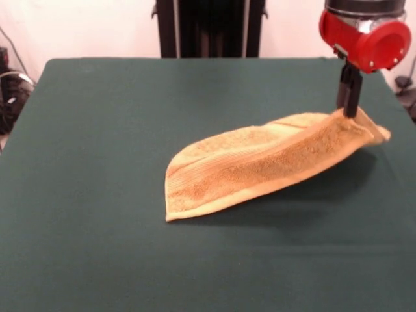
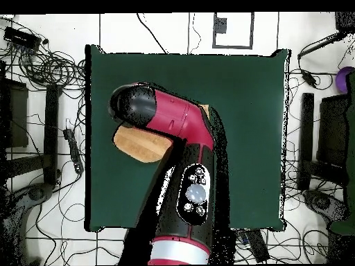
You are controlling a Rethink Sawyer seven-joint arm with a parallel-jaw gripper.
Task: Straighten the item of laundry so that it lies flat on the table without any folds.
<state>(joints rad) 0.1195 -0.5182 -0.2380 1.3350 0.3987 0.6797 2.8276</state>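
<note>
The golden-orange towel [image 1: 260,162] is folded double and stretched in a long slanted shape. Its left end rests on the dark green table [image 1: 97,130]; its right end is lifted off the cloth, with a shadow beneath. My gripper [image 1: 350,107] comes down at the right and is shut on the towel's raised right edge. In the overhead view the red and black arm [image 2: 184,138] covers most of the towel [image 2: 139,145]; only a part shows at the left, and the gripper is hidden. No white tag shows.
The black pedestal [image 1: 209,26] stands at the table's far edge. Cables and black stands [image 2: 48,125] lie on the floor around the table, beyond its edges.
</note>
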